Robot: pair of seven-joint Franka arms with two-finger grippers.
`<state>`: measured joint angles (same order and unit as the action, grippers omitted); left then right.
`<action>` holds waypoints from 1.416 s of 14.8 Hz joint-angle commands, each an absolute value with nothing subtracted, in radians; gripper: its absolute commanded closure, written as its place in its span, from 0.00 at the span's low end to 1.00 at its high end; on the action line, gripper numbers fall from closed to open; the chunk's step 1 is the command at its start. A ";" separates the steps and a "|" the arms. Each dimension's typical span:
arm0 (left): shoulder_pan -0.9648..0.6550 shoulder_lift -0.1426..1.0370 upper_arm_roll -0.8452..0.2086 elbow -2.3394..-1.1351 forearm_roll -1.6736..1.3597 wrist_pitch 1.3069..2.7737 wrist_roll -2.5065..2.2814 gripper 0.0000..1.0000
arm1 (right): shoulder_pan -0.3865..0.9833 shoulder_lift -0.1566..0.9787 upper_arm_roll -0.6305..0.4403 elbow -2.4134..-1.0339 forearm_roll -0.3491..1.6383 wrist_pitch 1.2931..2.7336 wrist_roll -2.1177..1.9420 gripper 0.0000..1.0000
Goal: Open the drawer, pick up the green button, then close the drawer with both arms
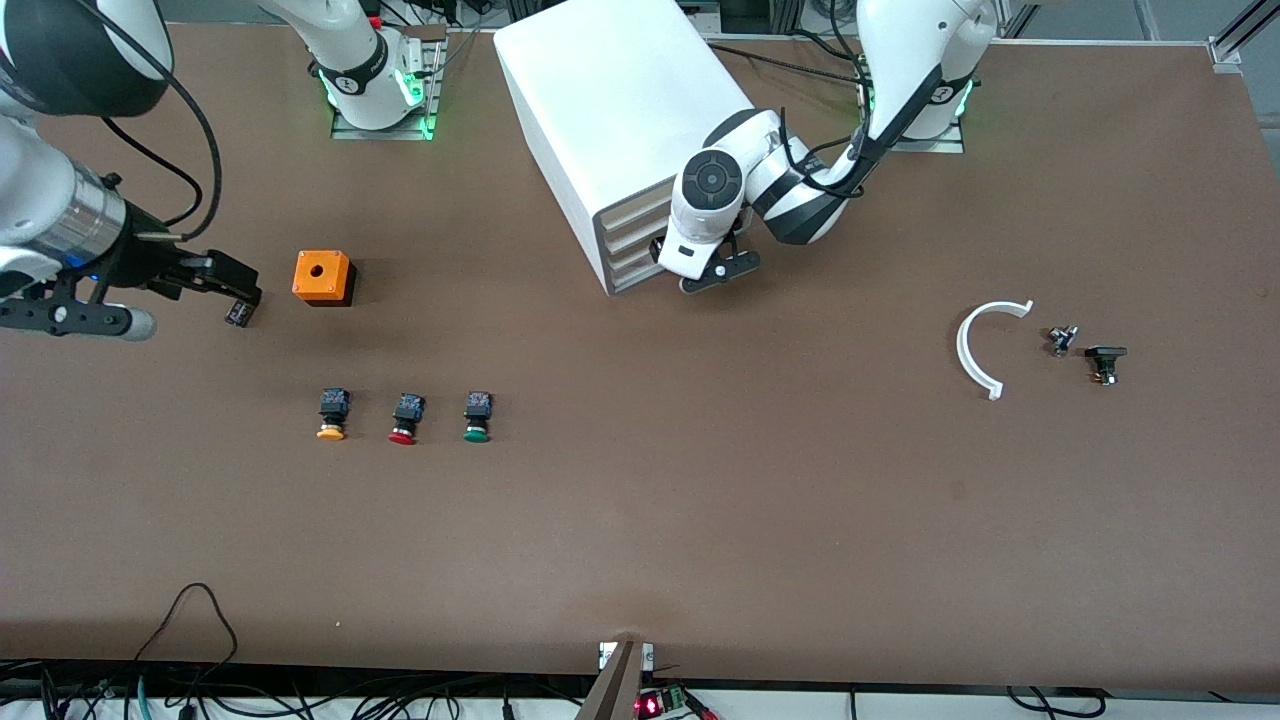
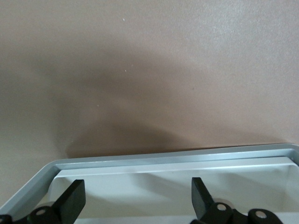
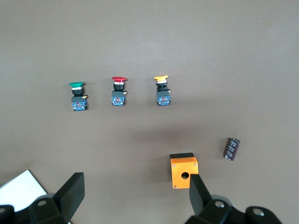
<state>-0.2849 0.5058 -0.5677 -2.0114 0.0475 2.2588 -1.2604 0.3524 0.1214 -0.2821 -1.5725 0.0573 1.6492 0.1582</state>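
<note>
The white cabinet (image 1: 620, 110) stands near the arms' bases. Its lowest drawer (image 1: 637, 277) looks shut. My left gripper (image 1: 718, 272) is open right at the cabinet's front, low by that drawer. In the left wrist view its open gripper (image 2: 138, 198) frames a white surface edged by a grey frame (image 2: 163, 158). The green-capped button (image 1: 477, 417) stands on the open table and also shows in the right wrist view (image 3: 77, 95). My right gripper (image 1: 130, 322) is open and empty, up over the table at the right arm's end; it also shows in its wrist view (image 3: 135, 196).
An orange box (image 1: 322, 276) and a small dark capacitor (image 1: 238, 313) lie under the right gripper. Red-capped (image 1: 404, 418) and orange-capped (image 1: 332, 414) buttons stand beside the green one. A white curved piece (image 1: 975, 350) and two small dark parts (image 1: 1085, 353) lie toward the left arm's end.
</note>
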 commanded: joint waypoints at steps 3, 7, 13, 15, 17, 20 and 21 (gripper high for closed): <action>-0.276 0.479 -0.572 -2.023 0.023 2.240 -1.256 0.00 | 0.025 0.057 0.053 -1.586 0.025 1.626 0.169 0.01; -0.233 0.459 -0.572 -1.932 0.029 2.091 -1.207 0.00 | -0.015 0.049 0.113 -1.578 -0.008 1.602 0.156 0.01; -0.114 0.411 -0.561 -1.701 0.043 1.722 -0.961 0.00 | -0.014 0.051 0.112 -1.577 -0.038 1.605 0.155 0.01; -0.045 0.382 -0.571 -1.668 0.099 1.678 -0.844 0.00 | -0.015 0.054 0.112 -1.566 -0.037 1.603 0.150 0.01; -0.006 0.345 -0.566 -1.654 0.132 1.674 -0.725 0.00 | -0.012 0.061 0.113 -1.523 -0.040 1.606 0.155 0.01; 0.035 0.276 -0.514 -1.623 0.129 1.654 -0.533 0.00 | -0.014 0.063 0.112 -1.517 -0.046 1.609 0.140 0.01; 0.023 0.244 -0.449 -1.624 0.120 1.655 -0.437 0.00 | -0.014 0.063 0.110 -1.517 -0.034 1.612 0.140 0.01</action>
